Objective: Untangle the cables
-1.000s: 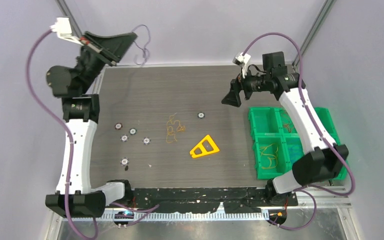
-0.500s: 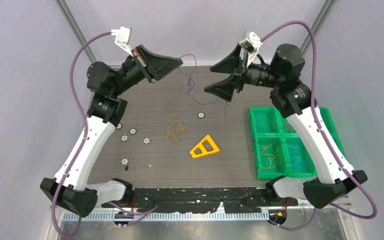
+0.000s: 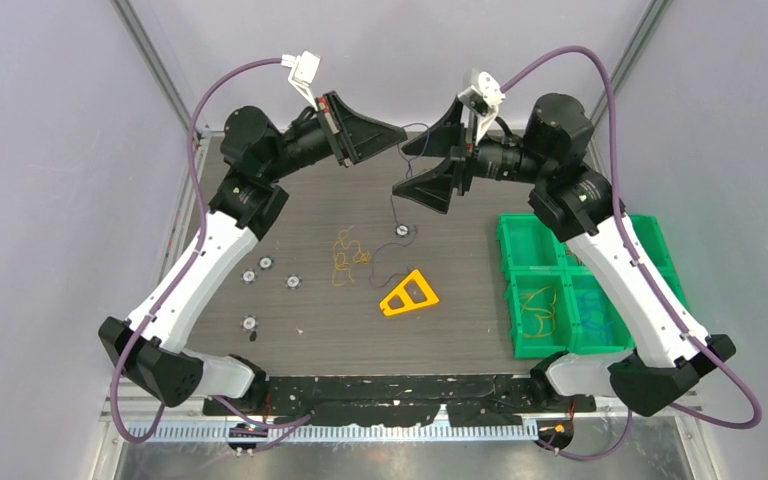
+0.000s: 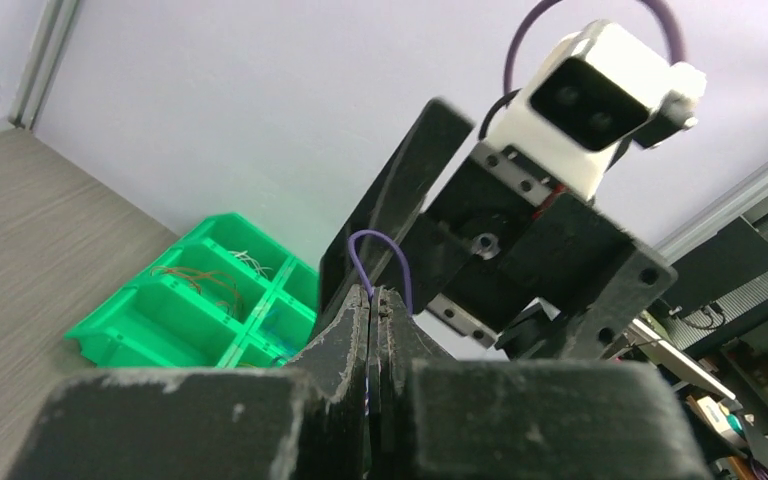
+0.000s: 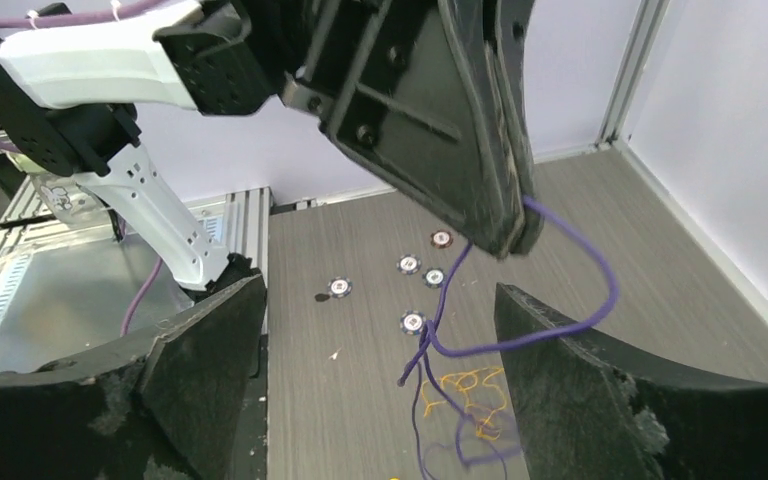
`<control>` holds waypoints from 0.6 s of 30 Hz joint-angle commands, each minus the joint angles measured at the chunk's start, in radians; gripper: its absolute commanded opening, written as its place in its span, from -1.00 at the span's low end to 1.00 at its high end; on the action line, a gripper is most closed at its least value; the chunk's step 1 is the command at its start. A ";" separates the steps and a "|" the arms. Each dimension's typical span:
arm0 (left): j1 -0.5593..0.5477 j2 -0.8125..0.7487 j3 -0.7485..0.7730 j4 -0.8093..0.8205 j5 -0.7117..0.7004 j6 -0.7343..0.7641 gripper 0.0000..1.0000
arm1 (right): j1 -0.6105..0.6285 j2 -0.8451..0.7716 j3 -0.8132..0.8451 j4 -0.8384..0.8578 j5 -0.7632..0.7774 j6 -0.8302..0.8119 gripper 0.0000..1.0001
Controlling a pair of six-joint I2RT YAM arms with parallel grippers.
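My left gripper [image 3: 401,136] is raised over the far middle of the table and is shut on a thin purple cable [image 3: 396,210] that hangs down to the table. In the left wrist view its tips [image 4: 373,296] pinch a small purple loop [image 4: 381,238]. My right gripper [image 3: 412,170] is open and faces the left one, jaws wide apart. In the right wrist view the purple cable [image 5: 520,340] loops between its open jaws [image 5: 380,340] without being held. An orange cable [image 3: 348,255] lies tangled on the table, also in the right wrist view [image 5: 470,385].
A yellow plastic triangle [image 3: 408,294] lies near the orange cable. Several poker chips [image 3: 265,263] are scattered left of centre, and one [image 3: 402,230] lies under the grippers. A green compartment bin [image 3: 600,345] with sorted cables stands at the right.
Both arms swung to the far middle. My left gripper carried the purple cable rightward. My right gripper rose, turned to face it and now brackets the hanging cable.
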State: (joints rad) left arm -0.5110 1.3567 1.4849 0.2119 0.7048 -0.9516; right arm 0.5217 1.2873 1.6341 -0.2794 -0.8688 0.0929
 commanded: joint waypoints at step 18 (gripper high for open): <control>0.053 -0.062 0.029 -0.017 0.055 0.046 -1.00 | -0.090 -0.087 -0.049 -0.086 0.181 -0.049 -0.89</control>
State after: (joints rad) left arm -0.4900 1.3308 1.4857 0.1764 0.7502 -0.9268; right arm 0.4751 1.2560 1.5871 -0.3500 -0.7406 0.0498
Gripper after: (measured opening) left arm 0.007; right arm 0.074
